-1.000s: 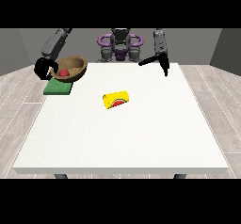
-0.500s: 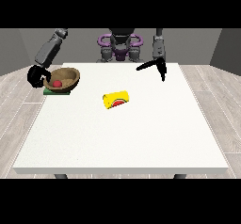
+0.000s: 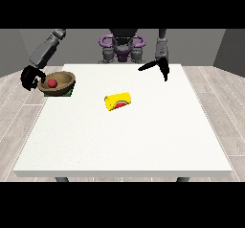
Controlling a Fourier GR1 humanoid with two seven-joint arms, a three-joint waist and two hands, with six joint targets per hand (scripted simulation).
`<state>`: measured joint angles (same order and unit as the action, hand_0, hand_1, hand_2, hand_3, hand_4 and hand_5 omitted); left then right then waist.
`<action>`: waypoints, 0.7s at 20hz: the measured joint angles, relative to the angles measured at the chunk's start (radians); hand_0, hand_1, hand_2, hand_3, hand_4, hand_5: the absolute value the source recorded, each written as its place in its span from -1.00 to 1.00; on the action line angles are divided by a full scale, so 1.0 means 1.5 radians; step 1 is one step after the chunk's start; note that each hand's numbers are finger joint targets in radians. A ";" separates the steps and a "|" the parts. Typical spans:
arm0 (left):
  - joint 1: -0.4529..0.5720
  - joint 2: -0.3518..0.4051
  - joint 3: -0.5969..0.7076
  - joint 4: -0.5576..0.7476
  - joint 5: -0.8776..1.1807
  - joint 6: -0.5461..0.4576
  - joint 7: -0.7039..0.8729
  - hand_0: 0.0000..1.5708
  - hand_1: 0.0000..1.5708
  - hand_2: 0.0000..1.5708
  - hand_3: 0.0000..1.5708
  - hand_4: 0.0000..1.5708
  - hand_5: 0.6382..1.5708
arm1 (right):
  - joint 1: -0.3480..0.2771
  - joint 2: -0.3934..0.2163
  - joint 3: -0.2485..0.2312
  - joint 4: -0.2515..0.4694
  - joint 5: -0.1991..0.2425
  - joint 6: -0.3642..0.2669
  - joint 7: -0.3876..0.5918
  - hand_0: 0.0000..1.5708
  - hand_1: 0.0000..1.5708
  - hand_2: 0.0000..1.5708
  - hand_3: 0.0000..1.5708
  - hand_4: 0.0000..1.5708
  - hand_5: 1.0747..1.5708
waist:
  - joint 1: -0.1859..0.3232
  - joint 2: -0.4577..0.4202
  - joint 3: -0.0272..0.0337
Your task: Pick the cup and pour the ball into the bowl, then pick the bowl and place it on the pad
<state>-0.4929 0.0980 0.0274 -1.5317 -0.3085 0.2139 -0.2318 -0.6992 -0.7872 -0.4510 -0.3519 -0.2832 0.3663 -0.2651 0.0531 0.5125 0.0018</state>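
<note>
Here the desk presents a flat, matte white top with square corners; its far edge meets the robot's torso and its legs show only as short dark stubs below the near edge. The bowl is a round, brown, wood-toned vessel with a thick rim, sitting at the desk's far corner at the view's left. Inside it lies the ball, a small smooth red sphere. The bowl rests on the pad, a flat green piece of which only a narrow strip shows beneath the bowl's near side; the rest is hidden.

The hand at the view's left is black, and its fingers curl round the bowl's outer rim, grasping it. The exact contact is hard to make out, since hand and rim overlap.

The cup is a yellow cylinder lying on its side near the desk's centre, well apart from the bowl, with a red and green mark on its wall.

The hand at the view's right hangs above the desk's far edge, released, with straight fingers spread.
</note>
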 measured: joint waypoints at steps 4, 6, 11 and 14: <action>0.012 -0.006 -0.011 -0.025 -0.004 -0.003 0.030 -1.00 -1.00 -1.00 -1.00 -1.00 0.99 | -0.017 -0.014 -0.017 0.025 -0.019 0.014 0.038 1.00 1.00 1.00 -1.00 -0.10 0.99 | -0.003 -0.022 0.0000; 0.021 -0.006 -0.013 -0.036 0.000 -0.009 0.038 -1.00 -1.00 -1.00 -1.00 -1.00 0.99 | -0.017 -0.022 -0.019 0.033 -0.023 0.022 0.053 1.00 1.00 1.00 -0.38 -0.06 1.00 | -0.002 -0.032 -0.0001; 0.015 0.005 0.000 -0.039 0.019 -0.028 0.052 -1.00 -1.00 -1.00 -1.00 -1.00 0.99 | -0.012 -0.014 -0.007 0.034 -0.014 0.020 0.059 1.00 1.00 1.00 0.18 -0.10 1.00 | 0.001 -0.037 -0.0004; 0.023 0.006 -0.004 -0.062 0.020 -0.033 0.061 -1.00 -1.00 -1.00 -1.00 -1.00 0.99 | 0.003 -0.004 0.007 0.033 0.003 0.016 0.035 1.00 1.00 1.00 0.42 -0.13 0.98 | 0.002 -0.032 -0.0004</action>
<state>-0.4590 0.1064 0.0209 -1.6249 -0.2784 0.1643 -0.1404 -0.6941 -0.7935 -0.4405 -0.3026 -0.2786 0.3899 -0.2124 0.0567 0.4646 0.0011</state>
